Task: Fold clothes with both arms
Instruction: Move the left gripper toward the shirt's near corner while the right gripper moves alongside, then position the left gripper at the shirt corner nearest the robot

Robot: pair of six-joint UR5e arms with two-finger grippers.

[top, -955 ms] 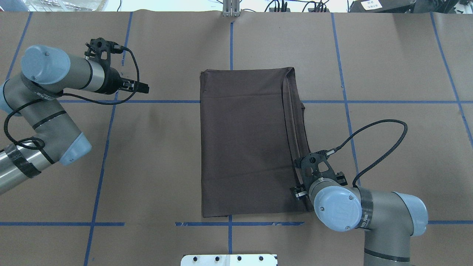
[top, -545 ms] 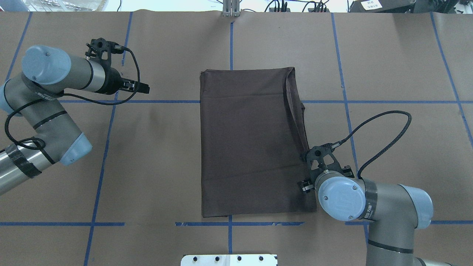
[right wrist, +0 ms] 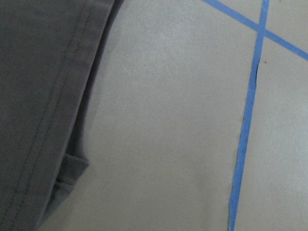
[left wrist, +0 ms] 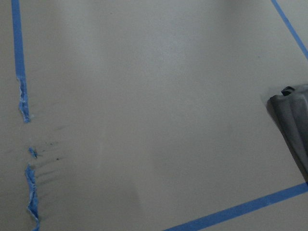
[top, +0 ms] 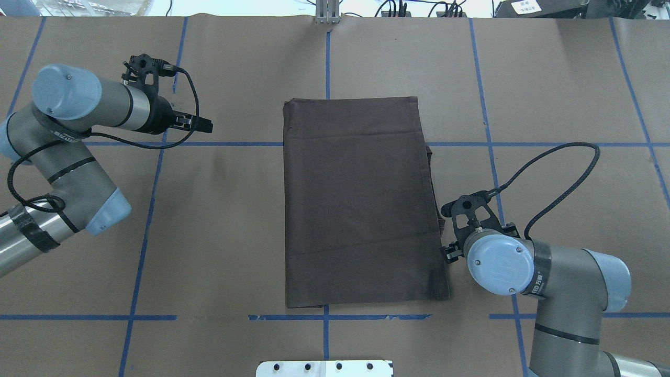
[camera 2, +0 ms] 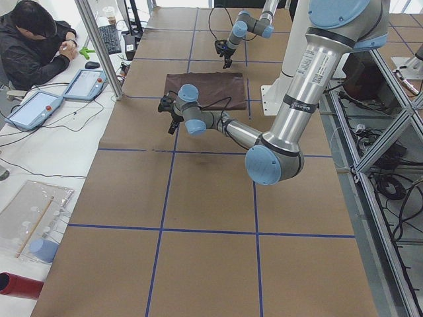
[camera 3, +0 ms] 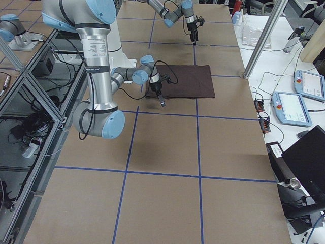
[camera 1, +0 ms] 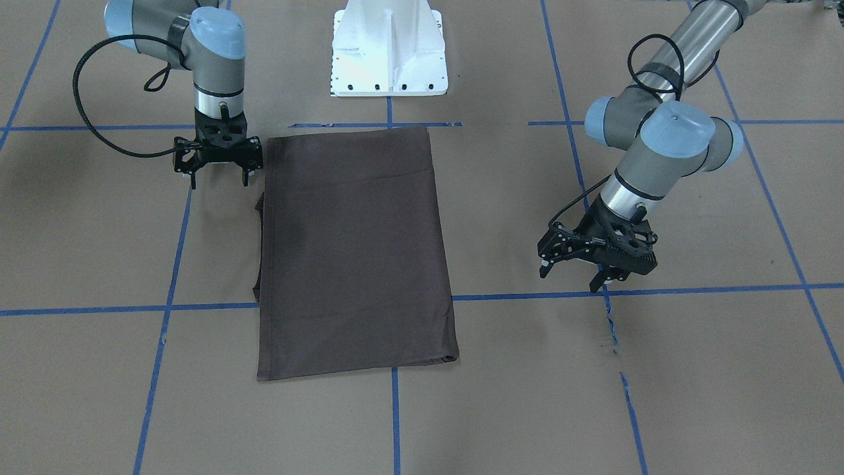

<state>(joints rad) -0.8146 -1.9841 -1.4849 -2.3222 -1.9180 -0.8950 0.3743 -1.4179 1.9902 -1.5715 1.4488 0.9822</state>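
Dark brown T-shirt (top: 361, 204), tan table (top: 220, 225) (blue grid lines (top: 235, 143)).

Even bright light; soft shadows; wrist views dim.

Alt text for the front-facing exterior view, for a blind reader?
A dark T-shirt, folded into a rectangle, lies flat on a brown, blue-taped table. The right gripper hangs open beside one corner; the left gripper, also open, is well clear on the other side.

Little legible. Black band (top: 539, 287) on right arm (top: 570, 272), lower right of overhead view: pale print, looks like "ED", rest too small. White label (top: 525, 6), upper right: unreadable.
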